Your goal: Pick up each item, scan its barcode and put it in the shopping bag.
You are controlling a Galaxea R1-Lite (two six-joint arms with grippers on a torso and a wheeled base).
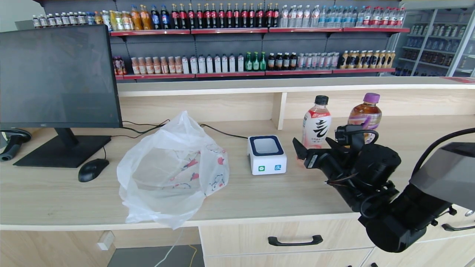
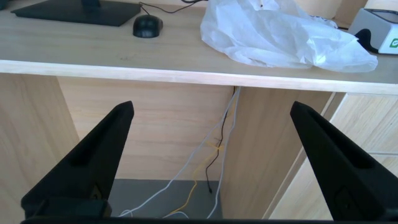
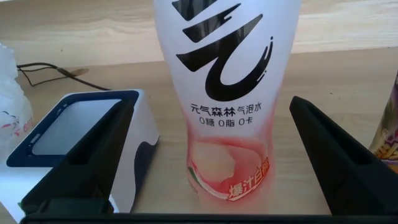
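A white and pink drink bottle (image 1: 316,124) with a black cap stands on the wooden counter (image 1: 259,196), right of the small white barcode scanner (image 1: 266,154). A brown tea bottle (image 1: 365,115) with a purple cap stands just right of it. My right gripper (image 1: 321,142) is open, level with the pink bottle's lower body. The bottle (image 3: 227,93) stands between the spread fingers (image 3: 81,162), untouched. The translucent shopping bag (image 1: 172,170) sits slumped, left of the scanner. My left gripper (image 2: 205,162) is open and holds nothing, below the counter's front edge.
A monitor (image 1: 59,78) stands on the counter's left with a black mouse (image 1: 92,169) before it, and a handheld scanner (image 1: 13,142) at the far left. A raised ledge (image 1: 278,89) backs the counter. Cables (image 2: 214,155) hang under it, and drawers (image 1: 295,241) lie below.
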